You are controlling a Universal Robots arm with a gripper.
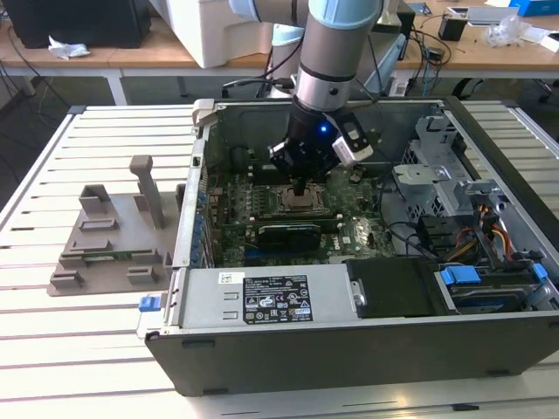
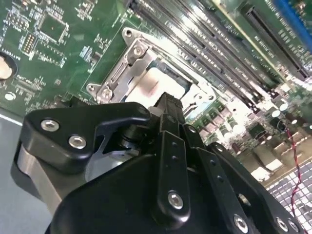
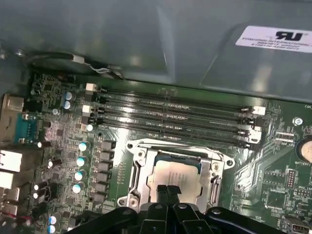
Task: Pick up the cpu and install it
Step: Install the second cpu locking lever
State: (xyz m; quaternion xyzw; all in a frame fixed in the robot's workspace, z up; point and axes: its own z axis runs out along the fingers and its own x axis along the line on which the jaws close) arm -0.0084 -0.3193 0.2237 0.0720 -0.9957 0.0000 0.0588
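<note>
We see the tool [image 1: 301, 185] inside the open computer case [image 1: 349, 349], hanging over the socket [image 1: 297, 202] in the middle of the green motherboard [image 1: 349, 231]. In the first wrist view its fingertips [image 3: 169, 191] sit pressed together w/ no gap, right at the near edge of the cpu [image 3: 176, 174], seemingly touching its top; we can't tell for sure if there's contact. Nothing is pinched between them.

The cpu, silvery-grey and square, lies flat in the socket, w/ the metal frame [image 3: 141, 168] around it. In the second wrist view the black tool body [image 2: 161, 185] covers part of the chip [image 2: 158, 83], which shows pale just past the tips.

Beyond the socket in the first wrist view run four long memory slots [image 3: 170, 117], then the grey case wall. A row of small round capacitors [image 3: 80, 168] stands beside the socket.

In the exterior view a black card [image 1: 290, 234] lies just near of the socket, and a power supply box [image 1: 271, 297] w/ a label sits at the case's near side. To the exterior view's left of the case, a grey plastic holder [image 1: 113, 249] rests on the slatted tabletop [image 1: 87, 349], well apart from the tool.
</note>
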